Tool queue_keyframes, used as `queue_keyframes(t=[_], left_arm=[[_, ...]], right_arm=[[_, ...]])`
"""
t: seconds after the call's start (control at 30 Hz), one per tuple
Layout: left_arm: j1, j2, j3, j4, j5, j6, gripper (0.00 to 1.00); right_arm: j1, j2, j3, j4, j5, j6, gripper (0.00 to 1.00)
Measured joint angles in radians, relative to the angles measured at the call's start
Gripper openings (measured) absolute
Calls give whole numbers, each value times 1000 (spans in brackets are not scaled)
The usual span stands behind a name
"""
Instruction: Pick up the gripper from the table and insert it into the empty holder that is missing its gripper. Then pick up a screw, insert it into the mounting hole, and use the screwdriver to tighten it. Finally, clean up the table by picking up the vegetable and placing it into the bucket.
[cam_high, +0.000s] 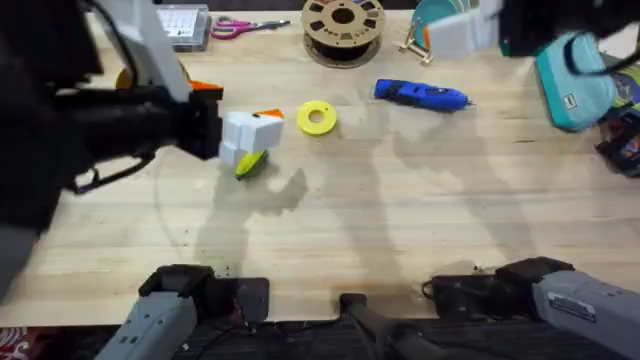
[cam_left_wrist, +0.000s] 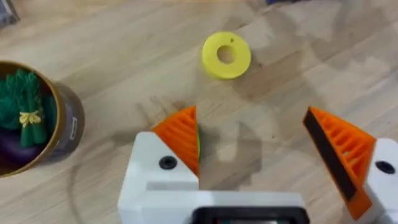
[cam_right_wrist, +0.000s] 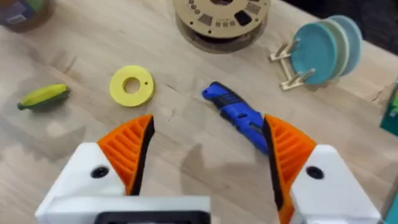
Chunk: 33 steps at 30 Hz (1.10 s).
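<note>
Overhead: vegetable (cam_high: 250, 165) lies on the table (cam_high: 400, 220) under the left gripper (cam_high: 252, 135). Left wrist: jaws apart, bucket (cam_left_wrist: 62, 127) nearby. Right wrist: right gripper (cam_right_wrist: 205, 149) jaws apart above the screwdriver (cam_right_wrist: 239, 115). Vegetable looks light, smooth, likely slippery; pinch mid-body.

Both arms are dark, almost black, with grey housings at their bases (cam_high: 165, 320) and (cam_high: 585, 300), where black cables trail. Each gripper has 2 white block mounts tipped with orange ribbed wedge fingers. On the left gripper (cam_left_wrist: 261, 152), each white block carries 1 black screw head. The right gripper (cam_right_wrist: 208, 155) is built alike, with 1 dark screw per block.
</note>
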Motion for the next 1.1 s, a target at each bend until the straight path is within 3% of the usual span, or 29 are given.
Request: queue_keyframes(t=[0.27, 0.43, 0.63, 0.7, 0.77, 1.1], left_arm=[[0, 117, 18, -6, -24, 15, 985], [0, 119, 19, -17, -38, 15, 985], [-2, 162, 45, -216, -179, 35, 985], [-29, 259, 46, -212, -267, 52, 985], [-46, 322, 46, -206, -303, 58, 985], [-98, 631, 46, -101, -374, 57, 992]], right_arm=[[-1, -158, -217, 60, -19, 45, 998], [-1, -210, -274, 60, -23, 58, 997], [-1, -211, -276, 62, -23, 59, 997], [-1, -210, -276, 62, -23, 59, 998], [-1, -211, -276, 62, -23, 59, 998], [-1, -211, -276, 61, -23, 59, 998]])
